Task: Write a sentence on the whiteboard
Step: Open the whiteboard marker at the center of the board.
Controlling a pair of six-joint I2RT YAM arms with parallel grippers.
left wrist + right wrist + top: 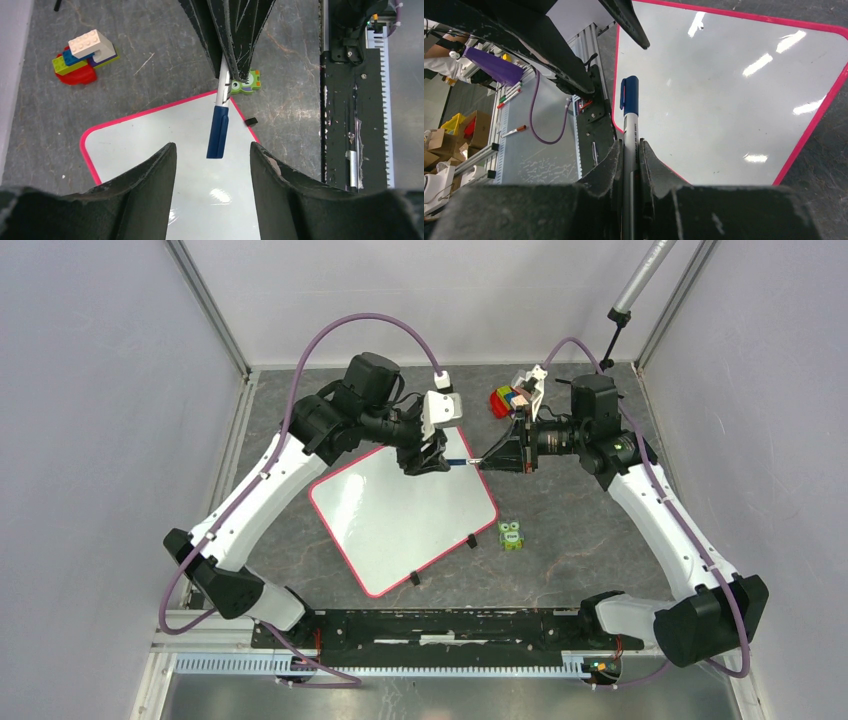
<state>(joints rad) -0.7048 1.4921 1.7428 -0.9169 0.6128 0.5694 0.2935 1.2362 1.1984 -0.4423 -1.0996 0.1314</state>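
The whiteboard (400, 515) lies flat on the grey table, tilted, with a pink-red rim; its surface is blank and no blue lettering shows in any view. It also shows in the left wrist view (150, 135) and the right wrist view (724, 100). My right gripper (490, 460) (629, 145) is shut on a grey marker (630, 115) with its blue cap on, held above the board's far corner. My left gripper (432, 458) (212, 150) is open, facing the cap (218, 131), which lies just ahead of its fingers without touching them.
A pile of coloured bricks (508, 400) (82, 57) sits at the back behind the right gripper. A small green toy (511, 535) (247, 82) stands off the board's right edge. Black clips (470, 540) sit on the board's near-right rim. The black base rail (450, 625) runs along the near edge.
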